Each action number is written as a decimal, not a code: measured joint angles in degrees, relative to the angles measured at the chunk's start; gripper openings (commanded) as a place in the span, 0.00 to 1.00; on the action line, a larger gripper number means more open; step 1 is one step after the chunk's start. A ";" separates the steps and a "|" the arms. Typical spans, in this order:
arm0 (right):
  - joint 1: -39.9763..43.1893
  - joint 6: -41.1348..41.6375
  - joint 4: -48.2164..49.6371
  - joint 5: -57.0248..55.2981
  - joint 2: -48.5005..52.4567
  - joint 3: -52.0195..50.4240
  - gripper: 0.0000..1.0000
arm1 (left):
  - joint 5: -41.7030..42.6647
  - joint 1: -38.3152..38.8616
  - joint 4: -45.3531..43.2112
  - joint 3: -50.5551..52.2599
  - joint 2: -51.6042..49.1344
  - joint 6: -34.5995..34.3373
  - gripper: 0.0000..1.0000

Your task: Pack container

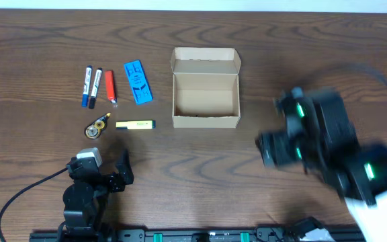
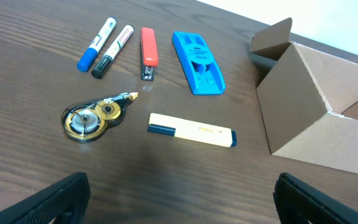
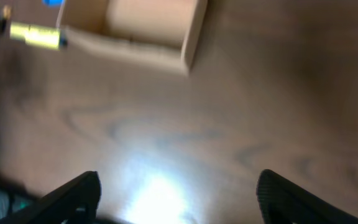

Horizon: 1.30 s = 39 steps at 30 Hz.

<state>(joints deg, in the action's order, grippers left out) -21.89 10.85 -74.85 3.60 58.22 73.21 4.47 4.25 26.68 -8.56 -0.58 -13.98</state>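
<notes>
Both empty: left end effector (image 2: 182,194) spread wide, right end effector (image 3: 177,186) wide too. Tan rectangular cardboard container (image 1: 205,122) stands lid-open.

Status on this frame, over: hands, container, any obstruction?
Left hand open, empty, over table near highlighter. Right hand open, empty, right of container. Lid up, nothing inside. No obstruction at its opening.

Top of container: the container (image 1: 205,121) is open upward, flap (image 1: 205,59) folded to its far side.
Left of container: blue case (image 1: 138,82), stapler (image 1: 110,86), markers (image 1: 87,81), highlighter (image 1: 135,124), tape roller (image 1: 97,127) (closely clustered).
Near side of container: table (image 1: 200,175) wood, room to pass.
</notes>
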 measured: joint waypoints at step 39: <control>0.00 -2.12 -14.10 5.03 -24.52 -10.29 0.99 | 14.08 -0.02 -2.47 0.26 0.00 -5.86 0.96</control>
<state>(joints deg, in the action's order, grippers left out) -21.89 8.73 -88.95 8.62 33.69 62.92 18.55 4.23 24.21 -8.29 -0.58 -19.84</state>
